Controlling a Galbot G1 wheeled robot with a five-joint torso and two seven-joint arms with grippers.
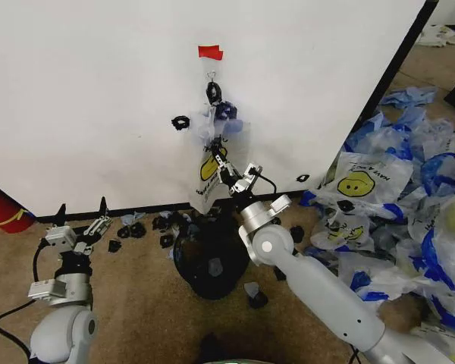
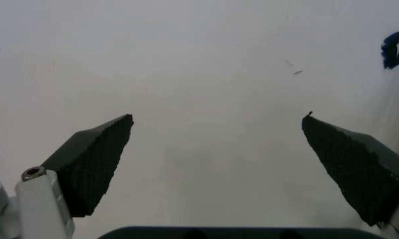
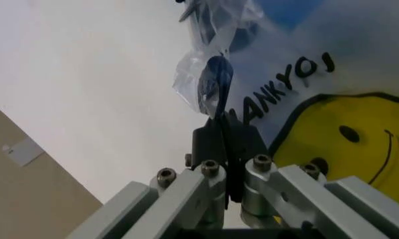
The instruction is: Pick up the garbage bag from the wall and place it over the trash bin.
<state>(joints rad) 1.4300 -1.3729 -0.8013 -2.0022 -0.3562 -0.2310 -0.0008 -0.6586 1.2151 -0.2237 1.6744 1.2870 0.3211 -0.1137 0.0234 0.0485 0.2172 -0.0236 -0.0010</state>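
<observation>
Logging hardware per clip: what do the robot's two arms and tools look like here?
Both arms are glossy light-grey rounded tubes ending in silver metal brackets with hex bolts. The left tool has black wedge-shaped textured pads and a black cable. The right tool has black pads, a black cable alongside.

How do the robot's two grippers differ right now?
The right gripper is raised to the wall and shut on the garbage bag hanging from the hook; the left gripper is low beside the robot, holding nothing. The right gripper's fingers are pressed together on plastic, whereas the left's fingers are spread wide. Both have dark fingers and point towards the wall.
</observation>
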